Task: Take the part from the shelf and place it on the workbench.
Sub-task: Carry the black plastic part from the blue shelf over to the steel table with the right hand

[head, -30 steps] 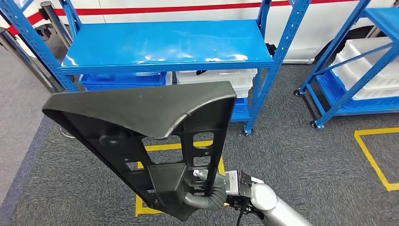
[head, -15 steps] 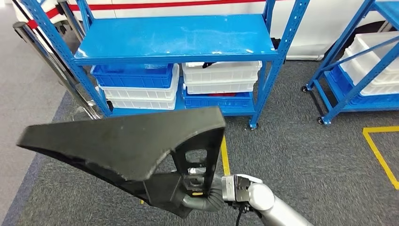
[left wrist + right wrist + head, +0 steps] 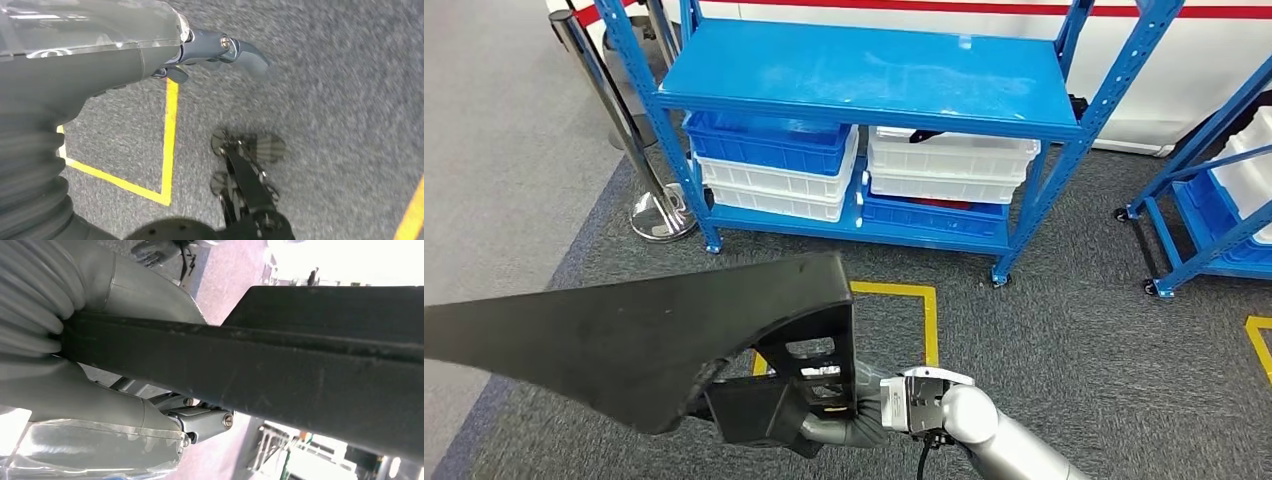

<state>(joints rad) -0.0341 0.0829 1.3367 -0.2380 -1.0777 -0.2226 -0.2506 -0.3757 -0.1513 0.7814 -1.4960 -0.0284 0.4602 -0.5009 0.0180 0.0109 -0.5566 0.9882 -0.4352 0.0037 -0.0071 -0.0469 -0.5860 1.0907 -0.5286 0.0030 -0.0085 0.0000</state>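
Right hand point(image 3: 839, 420) grips black part point(image 3: 634, 340); shelf point(image 3: 864, 75) holds stacked bins point(image 3: 769, 170).

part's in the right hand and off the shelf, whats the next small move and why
Probably keep turning away from the blue shelf toward the workbench, grip unchanged. The right hand holds the black part by its ribbed end above the carpet, and I can see no workbench to set it on.

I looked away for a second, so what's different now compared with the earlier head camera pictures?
The camera has swung: the blue shelf now sits further right, with its lower bins and a stanchion showing. That is the view shifting, not the things. The black part sits lower and further left in the picture. The right hand holds it as before.
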